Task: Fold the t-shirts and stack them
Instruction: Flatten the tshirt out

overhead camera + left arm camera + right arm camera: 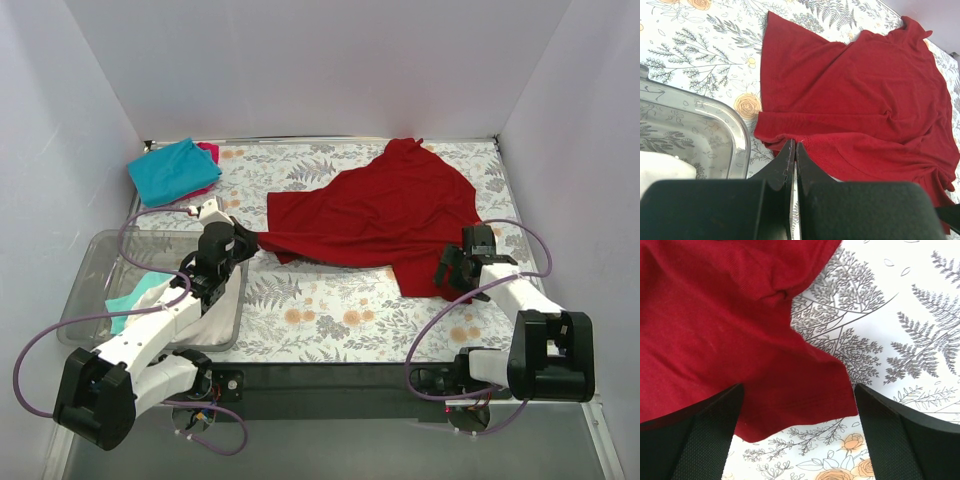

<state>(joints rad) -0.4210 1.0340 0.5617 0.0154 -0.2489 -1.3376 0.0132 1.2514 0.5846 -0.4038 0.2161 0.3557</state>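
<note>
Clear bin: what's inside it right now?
A teal shirt and white cloth lie in the clear bin. The left arm covers the middle, hiding anything beneath.

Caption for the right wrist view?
Right arm's open jaws straddle a corner of the dark red cloth t-shirt on a fern-printed table.

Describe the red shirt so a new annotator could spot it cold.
On the fern-print table, look right of centre: the dark red t-shirt lies spread out and rumpled. Unlike the folded teal shirt in the far left corner, it is large, unfolded, and pinched at its left edge by the left end effector.
</note>
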